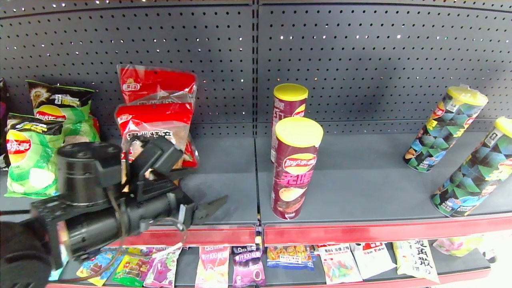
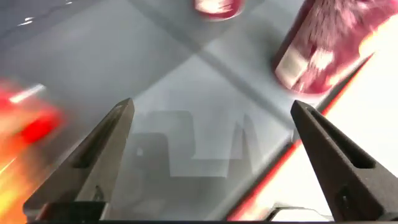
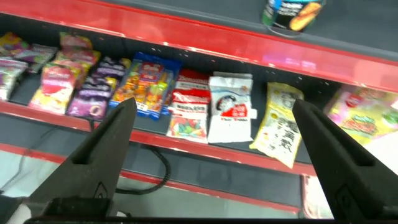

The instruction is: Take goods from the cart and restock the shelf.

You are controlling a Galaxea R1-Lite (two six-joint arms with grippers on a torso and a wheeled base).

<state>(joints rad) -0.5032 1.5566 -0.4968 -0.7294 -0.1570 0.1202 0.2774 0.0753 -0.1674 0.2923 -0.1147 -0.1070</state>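
Left pincer (image 1: 218,205): two dark, wedge-shaped fingers spread wide with nothing between them. It hangs above the front part of the upper shelf (image 1: 360,176), left of the front maroon tube (image 1: 296,168) and apart from it.
Right pincer (image 3: 212,106): the same tapered black fingers, also wide apart and empty, facing the lower shelf (image 1: 460,264).
Upper shelf: flat dark grey metal deck with a glossy red front lip and a perforated back panel. A seam splits it into two bays.
Front maroon tube: upright cylinder with a glossy printed wrap and a yellow plastic lid. It stands close to the lip, just right of the seam.
Rear maroon tube (image 1: 289,105): the same kind, directly behind. Its lower half is hidden by the front one.
Patterned tubes (image 1: 446,129): two cylinders with a triangle print and yellow lids, at the right end and seen tilted. The nearer one is cut off at the edge.
Red bags (image 1: 158,120): crinkled pouches with clear windows, one behind the other. The front one is partly covered by the left arm (image 1: 100,224).
Green bags (image 1: 36,154): puffy crisp packets at the far left, one in front of another.
Sachets (image 1: 340,264): small flat packets of mixed colours lying in a row on the lower shelf. Some of their print is too small to make out.
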